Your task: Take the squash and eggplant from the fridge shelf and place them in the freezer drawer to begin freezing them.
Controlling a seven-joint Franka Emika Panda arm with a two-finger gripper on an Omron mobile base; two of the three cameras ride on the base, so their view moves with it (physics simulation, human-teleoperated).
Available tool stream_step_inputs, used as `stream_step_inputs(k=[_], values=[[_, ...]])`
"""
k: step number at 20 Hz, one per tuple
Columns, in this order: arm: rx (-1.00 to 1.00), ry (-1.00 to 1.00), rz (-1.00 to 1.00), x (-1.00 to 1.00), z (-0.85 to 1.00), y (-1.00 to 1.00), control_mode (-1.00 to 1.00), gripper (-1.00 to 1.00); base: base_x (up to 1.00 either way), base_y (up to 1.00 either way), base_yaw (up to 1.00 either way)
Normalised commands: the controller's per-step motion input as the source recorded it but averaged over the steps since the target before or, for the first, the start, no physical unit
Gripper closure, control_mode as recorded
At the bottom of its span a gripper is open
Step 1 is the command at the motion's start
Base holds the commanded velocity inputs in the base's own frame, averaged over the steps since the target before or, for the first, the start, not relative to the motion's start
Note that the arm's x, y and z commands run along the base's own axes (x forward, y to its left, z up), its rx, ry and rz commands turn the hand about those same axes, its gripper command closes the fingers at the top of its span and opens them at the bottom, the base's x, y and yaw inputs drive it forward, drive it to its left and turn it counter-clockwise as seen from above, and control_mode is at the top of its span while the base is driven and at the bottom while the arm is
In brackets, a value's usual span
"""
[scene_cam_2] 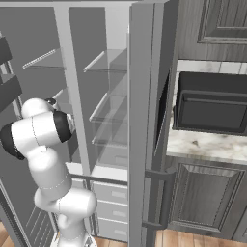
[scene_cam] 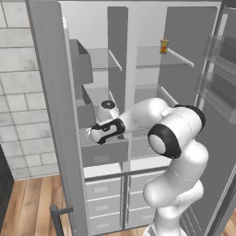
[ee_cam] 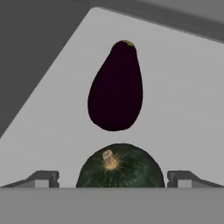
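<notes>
Two vegetables are lying in front of the end effector (ee_cam: 113, 179) on a pale grey floor with a dark grey wall rising on the left, which I take for the inside of the freezer drawer (ee_cam: 183, 109), though the hand view is too close to settle that. The squash (ee_cam: 120, 166) is sitting directly between the two dark fingertips (ee_cam: 43, 178), stem up, its flanks not reaching either tip. The end effector is spread wide and grasping nothing; a clear gap is showing on both sides of the squash. The eggplant (ee_cam: 115, 87) is lying just beyond the squash, a little apart from it, with its long axis running straight away from the hand, stem end farthest.

From the left base view the arm is reaching leftward and downward into the open fridge, the end effector (scene_cam: 94, 133) hanging just above a grey box-shaped bin (scene_cam: 105, 152) below the shelves. A small yellow-orange item (scene_cam: 164, 46) is standing on an upper shelf (scene_cam: 152, 57), well apart from the work.

Both vegetables seem to be lying where the task wants them, so the task looks close to finished. Any coming move turns on the squash sitting centred between the tips: lifting straight back should clear it, while closing would catch it again.
</notes>
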Motion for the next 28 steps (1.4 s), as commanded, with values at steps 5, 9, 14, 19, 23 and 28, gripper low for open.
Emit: stream_step_inputs(k=[5, 9, 14, 19, 23, 28], values=[[0.0, -0.01, -0.05, 0.0, 0.0, 0.0, -1.0, -1.0, 0.0, 0.0, 0.0], [0.0, 0.0, -0.05, -0.07, 0.0, 0.0, -1.0, -1.0, 0.0, 0.0, 0.0], [0.02, 0.0, -0.1, -0.95, 0.15, 0.0, -1.0, -1.0, 0.0, 0.0, 0.0], [0.08, -0.05, -0.13, -1.0, 0.49, 0.0, -1.0, -1.0, 0.0, 0.0, 0.0], [0.07, -0.22, -0.13, -1.0, 0.98, 0.0, -1.0, -1.0, 0.0, 0.0, 0.0], [0.05, -0.29, -0.14, -1.0, 1.0, 0.0, -1.0, -1.0, 0.0, 0.0, 0.0]])
